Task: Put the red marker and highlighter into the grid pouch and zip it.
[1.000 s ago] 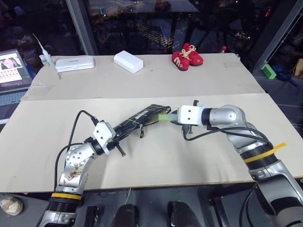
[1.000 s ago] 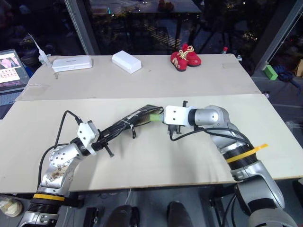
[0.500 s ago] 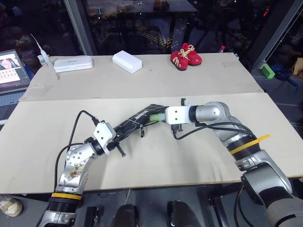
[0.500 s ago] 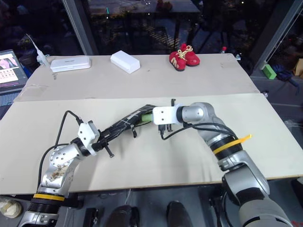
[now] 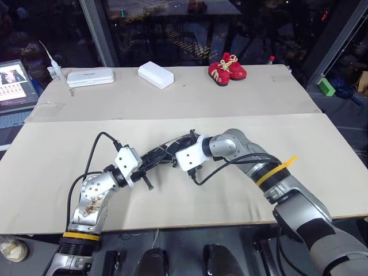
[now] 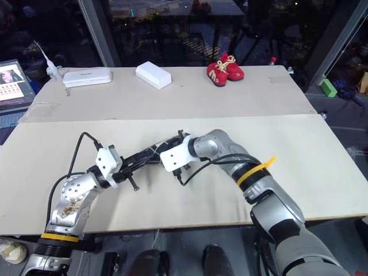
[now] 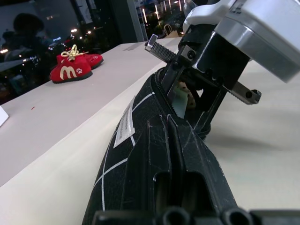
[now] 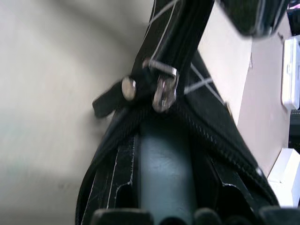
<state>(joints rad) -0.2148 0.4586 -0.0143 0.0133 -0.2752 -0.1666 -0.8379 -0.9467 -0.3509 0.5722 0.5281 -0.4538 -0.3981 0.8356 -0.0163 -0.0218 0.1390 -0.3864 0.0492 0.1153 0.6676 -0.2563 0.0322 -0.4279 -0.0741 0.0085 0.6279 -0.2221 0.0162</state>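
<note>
At mid-bench, the left pincer (image 5: 140, 167) stays clamped on the grid pouch (image 5: 164, 154) while the right pincer (image 5: 183, 150), its fingers still around the highlighter (image 8: 164, 176), has pushed it inside, leaving zipping.

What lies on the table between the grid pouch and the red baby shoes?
Nothing: in the left eye view only bare table runs from the grid pouch to the red baby shoes.
</note>
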